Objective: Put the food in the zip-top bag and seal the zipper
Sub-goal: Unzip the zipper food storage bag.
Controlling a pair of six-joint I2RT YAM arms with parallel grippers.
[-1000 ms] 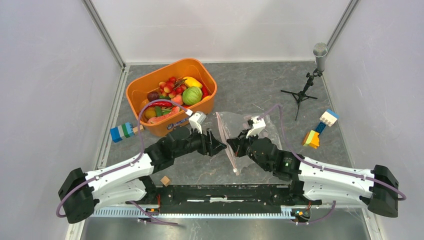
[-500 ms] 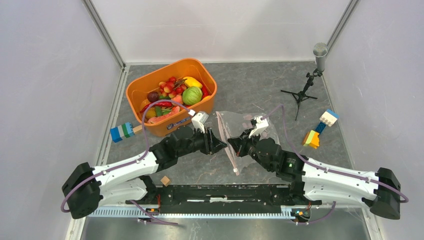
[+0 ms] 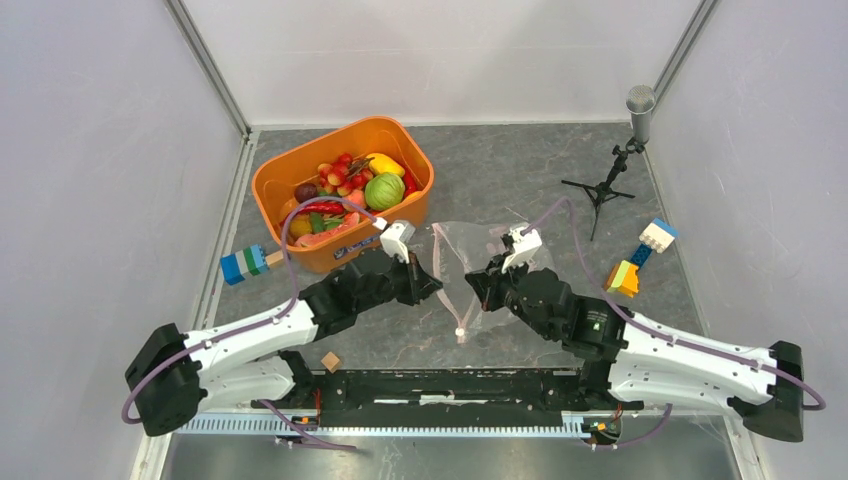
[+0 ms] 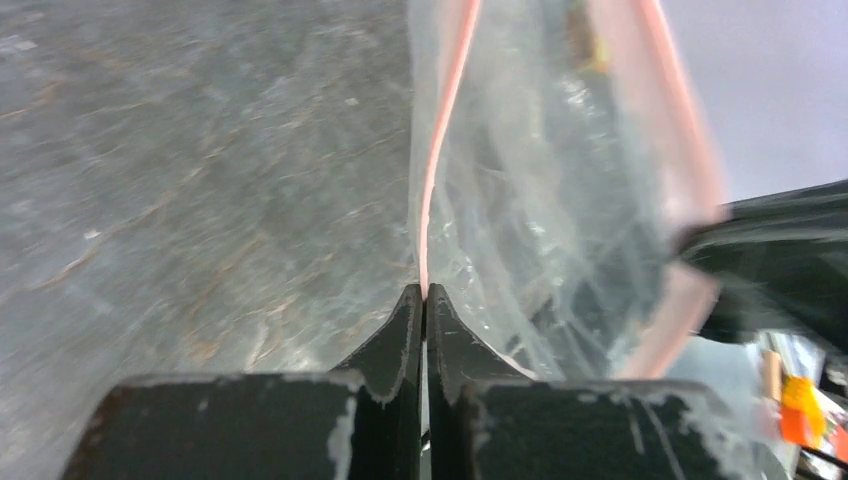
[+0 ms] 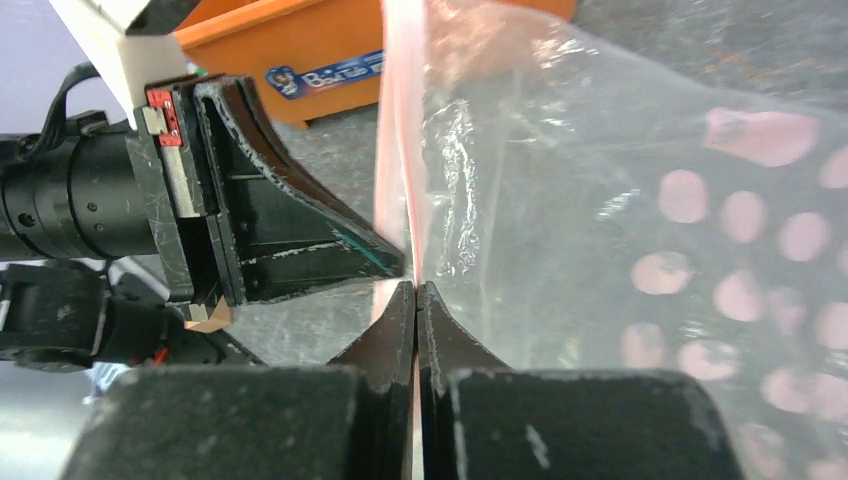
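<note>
The clear zip-top bag (image 3: 482, 252) with pink dots hangs between my two grippers at mid-table. Its mouth with the pink zipper (image 3: 441, 256) faces left. My left gripper (image 3: 435, 290) is shut on one side of the zipper strip (image 4: 440, 130), and in the left wrist view its fingertips (image 4: 424, 292) pinch the strip. My right gripper (image 3: 473, 283) is shut on the other side of the strip (image 5: 395, 150), a few centimetres from the left fingers (image 5: 300, 240). The food (image 3: 345, 192), including a green cabbage (image 3: 384, 190), lies in the orange tub (image 3: 410, 148). I see nothing inside the bag.
A blue and green block (image 3: 245, 263) lies left of the tub. Coloured blocks (image 3: 640, 258) lie at the right, with a microphone stand (image 3: 612, 175) behind them. A small wooden cube (image 3: 330, 360) sits near the arm bases.
My left gripper has closed on the bag's pink strip. Both arms shifted a little, and the bag's lower corner swung left as the mouth was drawn apart.
</note>
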